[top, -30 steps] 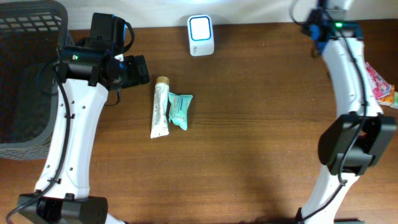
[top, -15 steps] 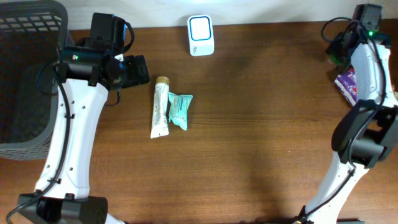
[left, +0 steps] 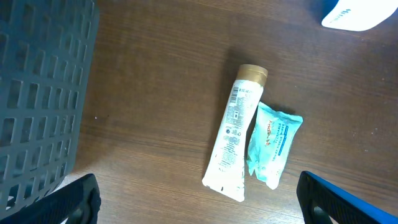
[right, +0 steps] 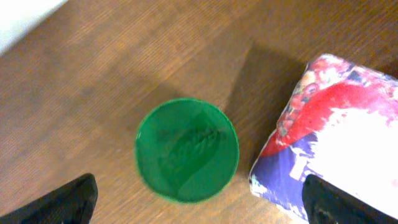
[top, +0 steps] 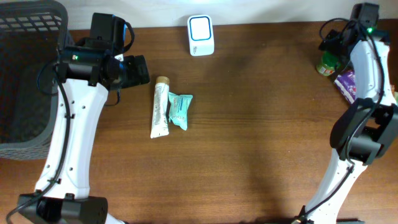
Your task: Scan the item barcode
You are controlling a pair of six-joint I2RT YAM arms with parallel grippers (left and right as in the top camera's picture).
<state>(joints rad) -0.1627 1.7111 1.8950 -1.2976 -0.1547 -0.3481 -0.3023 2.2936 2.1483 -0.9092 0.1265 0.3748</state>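
brown wooden worktop (top: pixel 261 143) carries a dark grey mesh basket (top: pixel 25 74) at its left edge. left claw (left: pixel 198 202) gapes wide and empty above a white tan-capped tube (left: pixel 233 143) and the teal packet (left: pixel 273 144) just beside it. right claw (right: pixel 199 199), wide and empty, hangs over a green round-lidded can (right: pixel 186 149) near a purple packet (right: pixel 336 137). small white scanner (top: pixel 201 35) sits at the rear.

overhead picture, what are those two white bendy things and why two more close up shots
Those are two white robot arms at a brown wooden table, each ending in a two-finger gripper. The overhead picture looks down from above; the other two come from cameras on the wrists. In view: a white tube with a gold cap, a teal sachet beside it, a white scanner with a blue-lit face, a dark grey plastic basket, a green round-topped container and a purple and red packet. The left gripper and right gripper are both open, holding nothing.
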